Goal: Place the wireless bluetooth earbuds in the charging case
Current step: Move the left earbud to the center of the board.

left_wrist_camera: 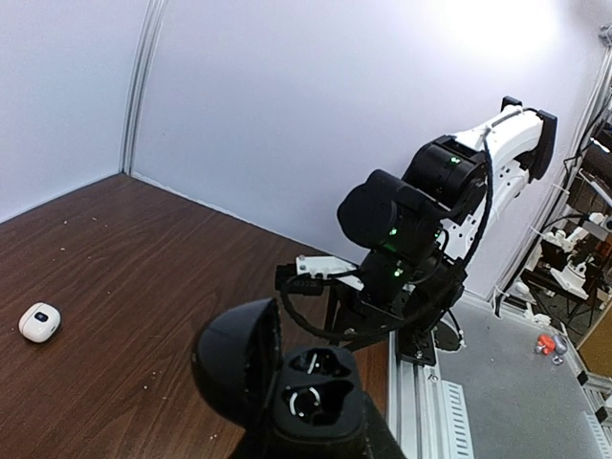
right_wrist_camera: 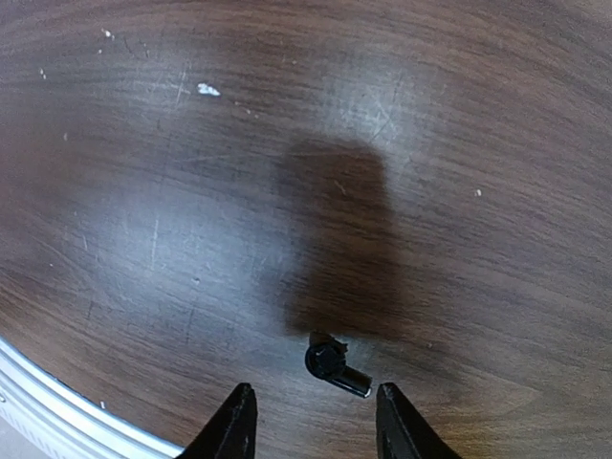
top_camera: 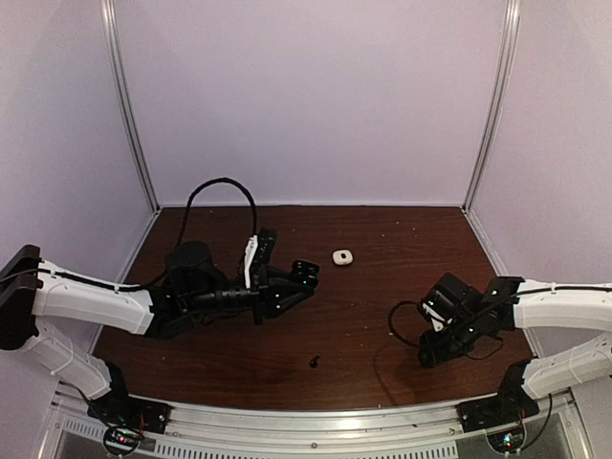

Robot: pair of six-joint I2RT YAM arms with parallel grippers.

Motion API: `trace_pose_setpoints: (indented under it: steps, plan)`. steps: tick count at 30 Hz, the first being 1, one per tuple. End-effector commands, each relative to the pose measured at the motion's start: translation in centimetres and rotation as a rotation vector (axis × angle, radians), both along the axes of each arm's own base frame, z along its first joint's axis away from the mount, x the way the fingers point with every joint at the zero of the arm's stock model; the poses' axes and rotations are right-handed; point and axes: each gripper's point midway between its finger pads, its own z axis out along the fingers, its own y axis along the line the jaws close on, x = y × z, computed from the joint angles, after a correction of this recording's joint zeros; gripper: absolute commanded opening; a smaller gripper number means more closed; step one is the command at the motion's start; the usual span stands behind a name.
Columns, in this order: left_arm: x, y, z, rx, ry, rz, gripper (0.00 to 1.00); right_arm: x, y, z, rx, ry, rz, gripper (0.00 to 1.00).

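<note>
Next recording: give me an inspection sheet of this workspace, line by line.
Surface: dark wooden table, scratched, with glare patches.
Job's things: black charging case open and held off the table; white case closed, on the wood; two black earbuds loose on the wood; no white earbuds seen.
Clutter: pale specks only.
Grippers: left gripper shut on the black charging case; right gripper open, with one earbud showing between its fingertips, ungripped.
Cables: black cable loops over the left arm; another curls by the right wrist.
Surroundings: pale walls, metal frame posts.
</note>
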Motion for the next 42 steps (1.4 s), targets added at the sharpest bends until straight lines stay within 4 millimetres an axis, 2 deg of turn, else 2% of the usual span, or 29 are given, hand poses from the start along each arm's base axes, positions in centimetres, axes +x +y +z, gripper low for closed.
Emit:
trace_pose_setpoints:
  steps: [1, 16, 21, 24, 31, 37, 42]
  plan:
    - [0.0, 0.1, 1.5, -0.055, -0.031, -0.008, 0.09, 0.2, 0.1, -0.6, -0.051, -0.028, 0.01, 0.44]
    - [-0.1, 0.2, 1.9, -0.06, -0.05, -0.017, 0.09, -0.2, 0.6, -2.1, -0.108, -0.01, 0.028, 0.37]
    - [-0.2, 0.2, 2.0, -0.063, -0.051, -0.019, 0.09, 0.2, 0.8, -2.3, -0.113, -0.021, 0.024, 0.3]
    - [-0.2, 0.2, 2.1, -0.066, -0.053, -0.021, 0.09, 0.7, 1.9, -2.4, -0.09, -0.032, 0.03, 0.24]
    - [-0.2, 0.5, 2.1, -0.062, -0.055, -0.013, 0.09, 1.0, 5.1, -3.1, -0.052, -0.013, 0.077, 0.17]
    - [-0.2, 0.6, 2.1, -0.06, -0.05, -0.009, 0.09, 2.8, 8.0, -3.4, -0.02, -0.037, 0.087, 0.14]
    - [-0.2, 1.0, 2.2, -0.06, -0.048, 0.001, 0.09, 4.5, 11.5, -3.0, 0.045, -0.058, 0.065, 0.12]
